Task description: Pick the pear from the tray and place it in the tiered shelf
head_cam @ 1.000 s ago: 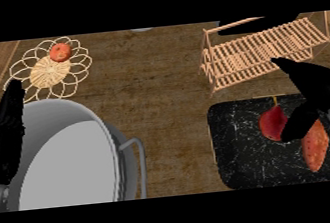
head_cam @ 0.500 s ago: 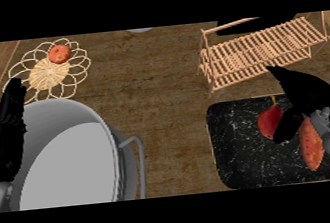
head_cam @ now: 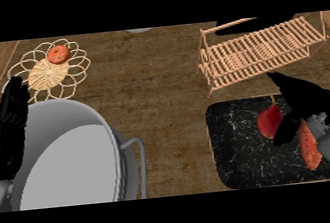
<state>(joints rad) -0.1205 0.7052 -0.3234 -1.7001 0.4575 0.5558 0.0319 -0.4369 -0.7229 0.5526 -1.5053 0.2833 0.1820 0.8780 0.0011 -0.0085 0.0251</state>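
The right hand [head_cam: 304, 101] is hovering over the black tray [head_cam: 239, 161] at the 4 o'clock side of the counter, lying right against the red pear [head_cam: 269, 121]. The pear is sitting on the tray's upper half, partly covered by the hand from its 2 o'clock side. The hand is still open, not yet closed on the fruit.

This is looking like the approach before the grasp. To do it well, the hand should be settling squarely round the pear's body, not its narrow end. It should also be staying off the long orange vegetable [head_cam: 310, 145] lying just beside the pear at its 5 o'clock.

The lift should be going straight up before swinging toward 12 o'clock, where the wooden tiered shelf [head_cam: 258, 51] is waiting near the tray.

The left hand [head_cam: 10, 123] is resting open at 9 o'clock, beside the big grey pot [head_cam: 61, 153].
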